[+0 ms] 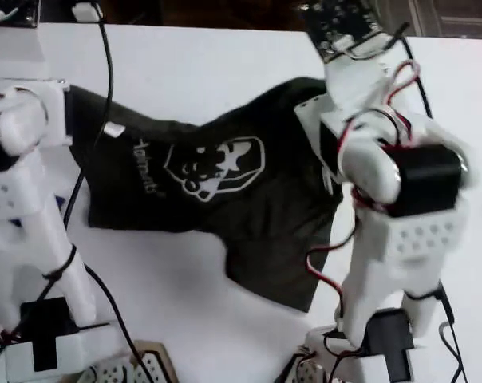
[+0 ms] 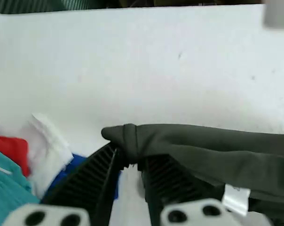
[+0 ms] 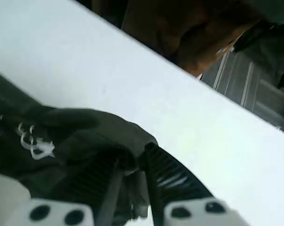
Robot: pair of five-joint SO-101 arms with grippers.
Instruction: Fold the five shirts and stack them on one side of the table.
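- Your left gripper [image 2: 130,157] is pinching a bunched fold of the dark charcoal cotton T-shirt [image 2: 203,146]. Its black ribbed fingers [image 2: 90,174] are pressing together on the cloth.
- Your right gripper [image 3: 132,165] is clamping a gathered edge of the same shirt in the same way, with its jaws closing on the fabric.
- In the high view the shirt [image 1: 265,231] is lying rumpled across the middle of the white table [image 1: 185,72], with its white printed graphic [image 1: 217,167] facing up.
- The left arm [image 1: 25,199] is standing at the shirt's 9 o'clock side, and the right arm [image 1: 393,223] is standing at its 3 o'clock side.
- A small white sewn label [image 2: 236,197] is hanging from the shirt's edge just beside the left gripper.
- A heap of other garments is lying on the table near your left gripper: a red cloth [image 2: 8,148], a white cloth [image 2: 45,148], a blue cloth [image 2: 74,165] and a teal cloth [image 2: 5,183], all touching one another.
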